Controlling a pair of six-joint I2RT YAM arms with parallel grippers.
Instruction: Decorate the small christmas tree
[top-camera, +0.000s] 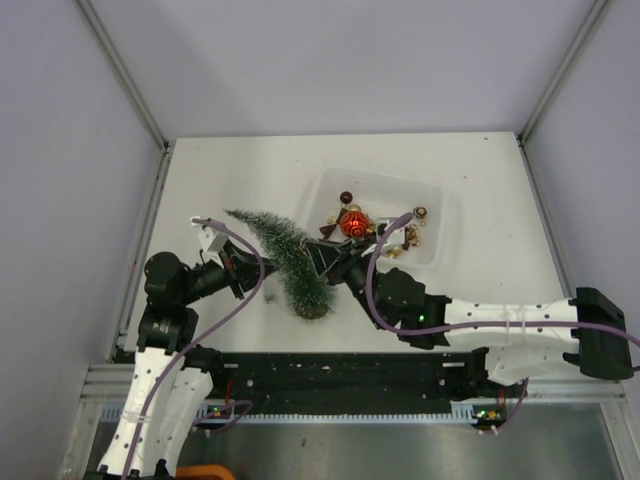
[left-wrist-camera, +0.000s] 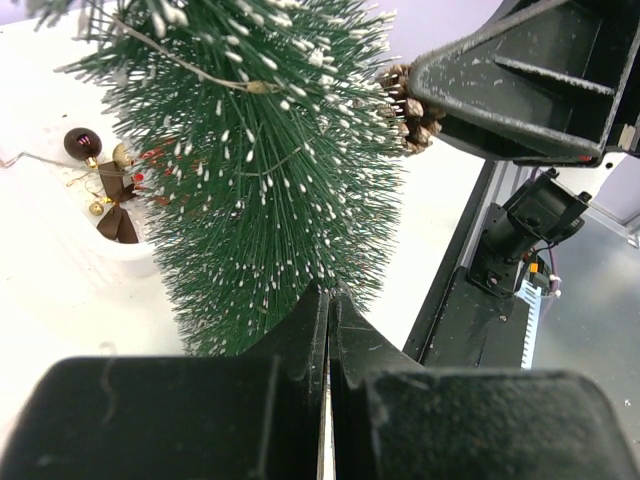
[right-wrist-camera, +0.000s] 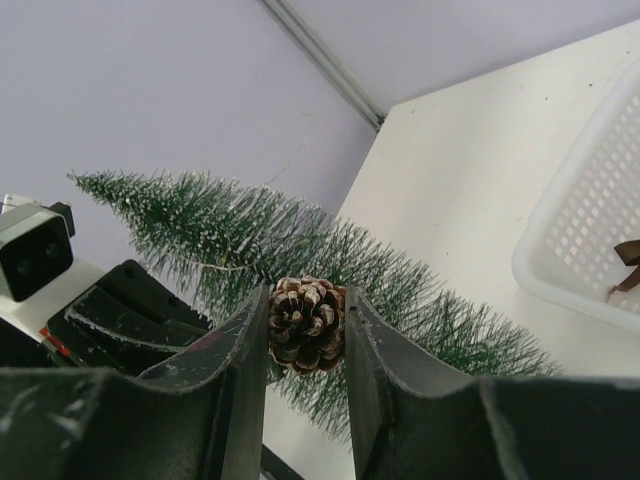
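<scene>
The right fingers (right-wrist-camera: 235, 380) clamp a pinecone (right-wrist-camera: 306, 323) just beside the small christmas tree (right-wrist-camera: 330, 250), which slants over the table (top-camera: 220, 180). The left fingers (left-wrist-camera: 300, 345) are together at its bristles. Seat the cone deep among the branches before releasing.

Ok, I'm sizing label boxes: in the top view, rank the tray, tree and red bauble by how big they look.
1. tray: largest in area.
2. tree: about as long as the tray but slimmer; it may be tilted, so its true length is unsure.
3. red bauble: by far the smallest.
</scene>
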